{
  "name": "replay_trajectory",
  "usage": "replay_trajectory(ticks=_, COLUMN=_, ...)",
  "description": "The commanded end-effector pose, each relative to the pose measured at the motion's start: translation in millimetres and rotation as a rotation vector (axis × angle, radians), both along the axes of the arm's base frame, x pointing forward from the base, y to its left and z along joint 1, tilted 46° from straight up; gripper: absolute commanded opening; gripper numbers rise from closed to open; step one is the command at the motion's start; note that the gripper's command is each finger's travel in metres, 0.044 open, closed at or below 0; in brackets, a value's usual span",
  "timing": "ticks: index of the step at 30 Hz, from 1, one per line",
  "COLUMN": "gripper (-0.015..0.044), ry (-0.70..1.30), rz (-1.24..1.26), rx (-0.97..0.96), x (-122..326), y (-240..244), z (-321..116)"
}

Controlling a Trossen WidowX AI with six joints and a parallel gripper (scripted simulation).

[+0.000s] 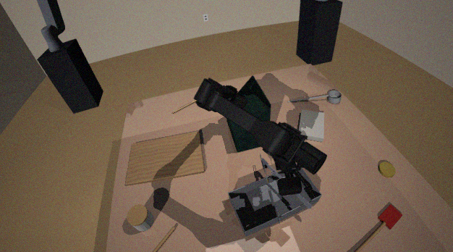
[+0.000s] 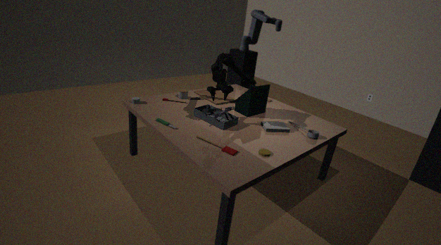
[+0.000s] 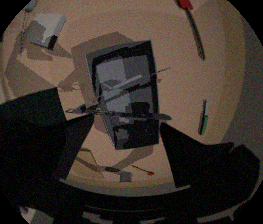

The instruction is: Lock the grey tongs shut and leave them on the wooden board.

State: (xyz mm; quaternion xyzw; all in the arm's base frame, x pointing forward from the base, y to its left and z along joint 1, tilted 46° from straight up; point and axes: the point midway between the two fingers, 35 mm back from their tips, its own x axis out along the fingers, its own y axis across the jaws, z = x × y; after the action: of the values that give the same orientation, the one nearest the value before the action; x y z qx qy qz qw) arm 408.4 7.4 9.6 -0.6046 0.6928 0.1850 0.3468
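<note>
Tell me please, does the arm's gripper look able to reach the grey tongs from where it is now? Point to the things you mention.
Probably yes: the gripper (image 2: 219,100) (image 3: 127,121) is open above the roasting tin (image 1: 239,218) (image 2: 211,120) (image 3: 154,90), and nothing visible blocks the way down to the tongs (image 3: 132,116) lying across it.

Two pedestals (image 1: 72,80) (image 1: 315,31) (image 2: 251,67), one tin (image 1: 262,224) (image 2: 211,119) (image 3: 155,75), one board (image 1: 166,158) (image 2: 208,98) (image 3: 88,159)
</note>
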Motion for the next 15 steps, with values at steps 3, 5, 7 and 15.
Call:
replay_trajectory(ticks=3, gripper=0.0440, ry=-0.695, rz=-0.701, rx=-0.040, x=-36, y=-16, z=-18)
replay_trajectory(ticks=5, gripper=0.0440, ry=-0.791, rz=-0.797, rx=-0.045, x=-40, y=-18, z=-20)
replay_trajectory(ticks=7, gripper=0.0440, ry=-0.856, rz=-0.861, rx=-0.049, x=-42, y=-19, z=-21)
replay_trajectory(ticks=15, gripper=0.0440, ry=-0.864, rz=-0.869, rx=-0.049, x=-42, y=-19, z=-21)
